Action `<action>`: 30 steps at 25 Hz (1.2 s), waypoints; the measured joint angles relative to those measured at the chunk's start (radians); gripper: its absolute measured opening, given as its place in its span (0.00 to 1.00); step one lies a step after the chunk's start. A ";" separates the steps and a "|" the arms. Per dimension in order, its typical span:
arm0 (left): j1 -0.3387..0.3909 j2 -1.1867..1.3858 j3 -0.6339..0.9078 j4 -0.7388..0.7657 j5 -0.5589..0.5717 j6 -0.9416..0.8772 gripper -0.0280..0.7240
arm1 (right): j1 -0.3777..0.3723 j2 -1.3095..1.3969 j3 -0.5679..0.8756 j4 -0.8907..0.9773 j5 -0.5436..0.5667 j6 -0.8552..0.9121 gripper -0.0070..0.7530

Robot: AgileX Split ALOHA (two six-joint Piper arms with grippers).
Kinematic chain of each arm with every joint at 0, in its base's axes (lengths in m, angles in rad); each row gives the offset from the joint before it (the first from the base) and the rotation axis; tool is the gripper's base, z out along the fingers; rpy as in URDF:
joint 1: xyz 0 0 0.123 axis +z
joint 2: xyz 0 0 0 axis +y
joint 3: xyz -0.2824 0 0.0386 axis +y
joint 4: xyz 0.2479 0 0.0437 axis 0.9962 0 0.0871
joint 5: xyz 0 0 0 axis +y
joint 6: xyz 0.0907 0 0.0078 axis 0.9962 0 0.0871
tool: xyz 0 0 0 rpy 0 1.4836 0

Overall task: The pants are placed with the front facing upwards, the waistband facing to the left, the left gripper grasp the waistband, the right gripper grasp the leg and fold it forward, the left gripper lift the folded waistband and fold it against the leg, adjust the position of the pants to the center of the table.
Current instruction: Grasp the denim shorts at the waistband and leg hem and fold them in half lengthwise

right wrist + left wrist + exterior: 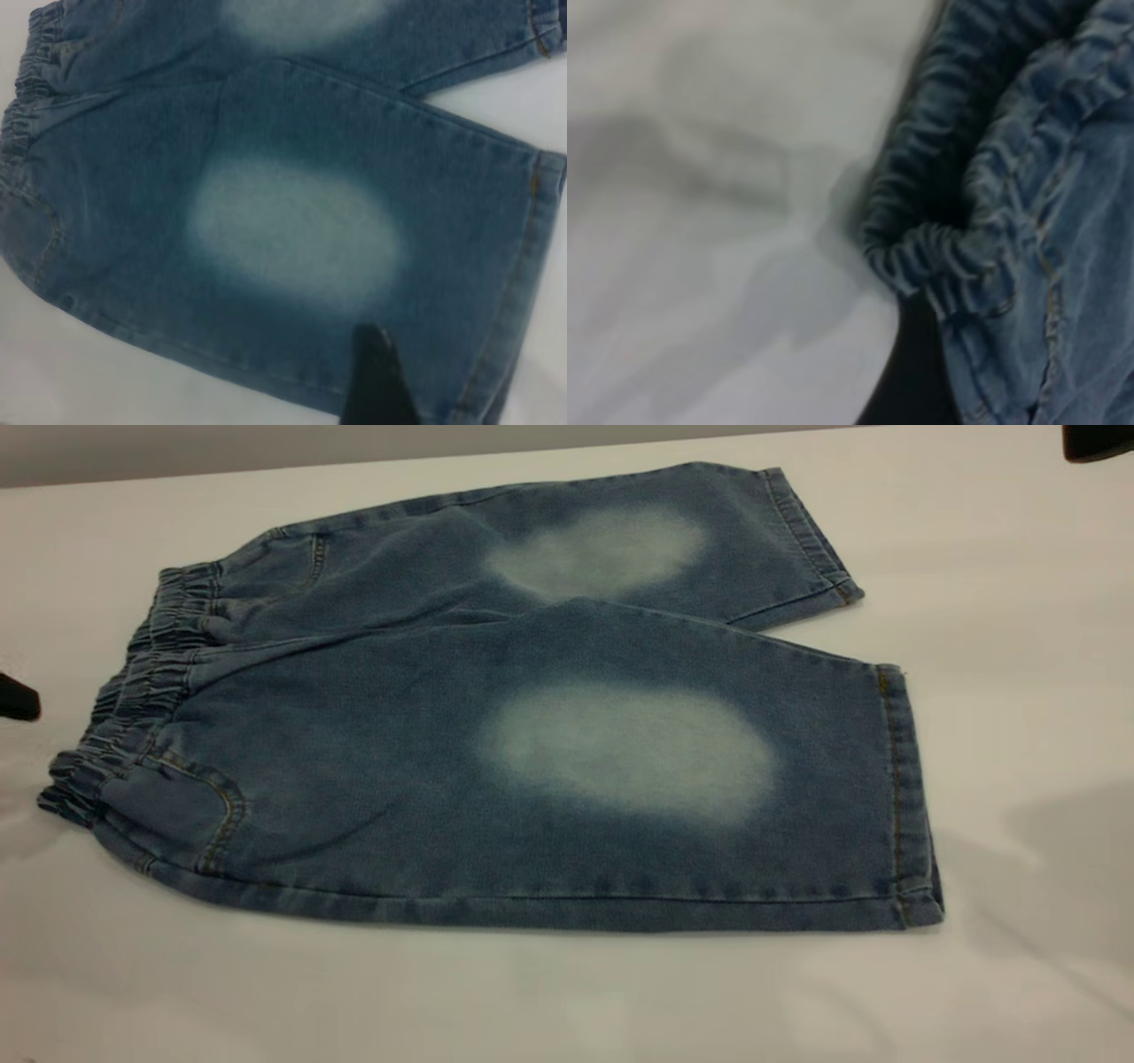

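The blue denim pants (532, 717) lie flat on the white table (567, 1001), front up, with a pale oval on each leg. The ruffled waistband (133, 691) points left. The near leg (709, 797) ends in a stitched hem at the right. My left gripper (18, 698) shows as a dark tip at the left edge, just short of the waistband. In the left wrist view the waistband (957, 221) is close up, with a dark wedge of that gripper (912, 381) beside it. My right gripper (1099, 441) is held high above the table. In its wrist view its dark part (376, 381) hangs over the near leg (292, 230).
Bare tabletop surrounds the pants on all sides, with wide room in front and to the right (1019, 691). A soft shadow falls on the table at the right (1063, 850). The table's far edge (266, 465) runs behind the pants.
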 joint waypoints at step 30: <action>-0.120 0.176 -0.079 0.129 0.072 -0.230 0.63 | 0.000 0.074 0.000 0.023 0.008 -0.017 0.53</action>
